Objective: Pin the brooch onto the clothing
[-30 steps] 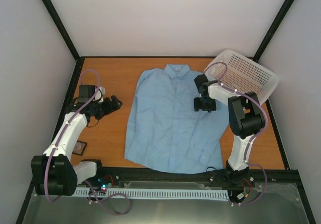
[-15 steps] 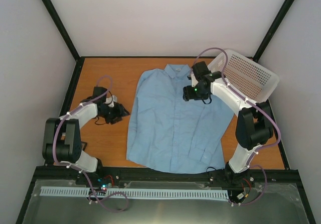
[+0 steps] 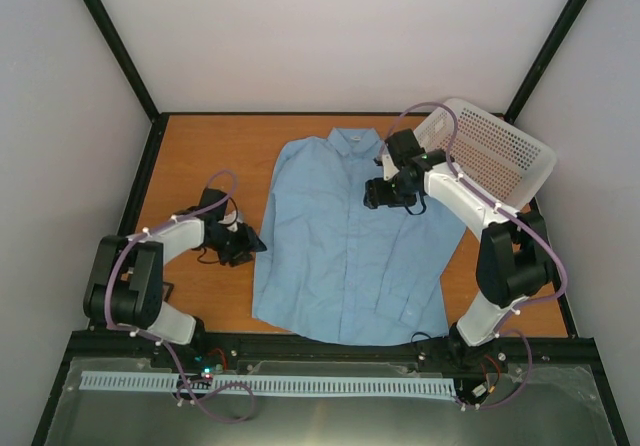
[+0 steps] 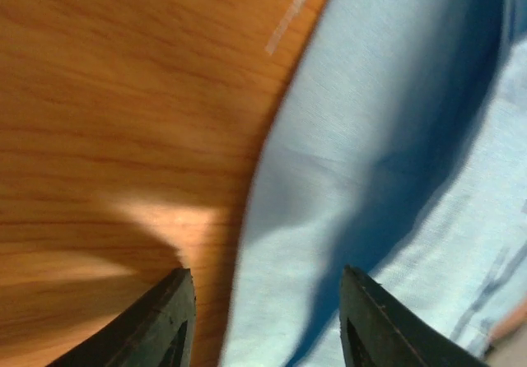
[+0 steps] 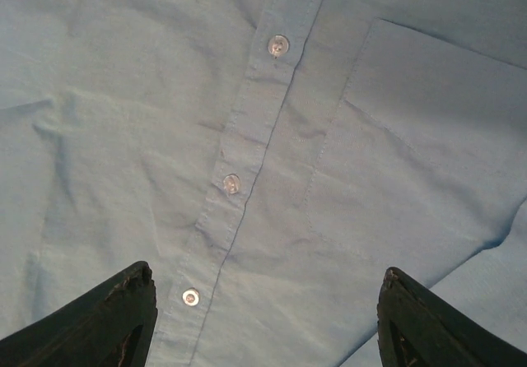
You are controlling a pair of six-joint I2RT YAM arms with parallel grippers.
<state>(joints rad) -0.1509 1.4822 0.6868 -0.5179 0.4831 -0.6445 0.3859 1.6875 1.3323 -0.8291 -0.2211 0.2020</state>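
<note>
Both tools open at the shirt (image 3: 330, 256); brooch unseen.
Nearest us, the left tool (image 3: 245, 246) stands part open astride the shirt's 9 o'clock edge on the bench (image 3: 200, 156), pinching nothing. Farther back, the right tool (image 3: 385, 196) hangs wide open and empty over the button placket (image 5: 247, 137), pocket (image 5: 428, 112) at its 1 o'clock. The shirt's long axis runs 6 to 12. We find no brooch in any view, so we cannot judge which arm is nearer it.

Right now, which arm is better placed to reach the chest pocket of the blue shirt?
Right. The right end effector hangs open over the shirt, above the button strip beside the chest pocket. The left end effector is open too, but at the shirt's outer edge, half over the table.
</note>
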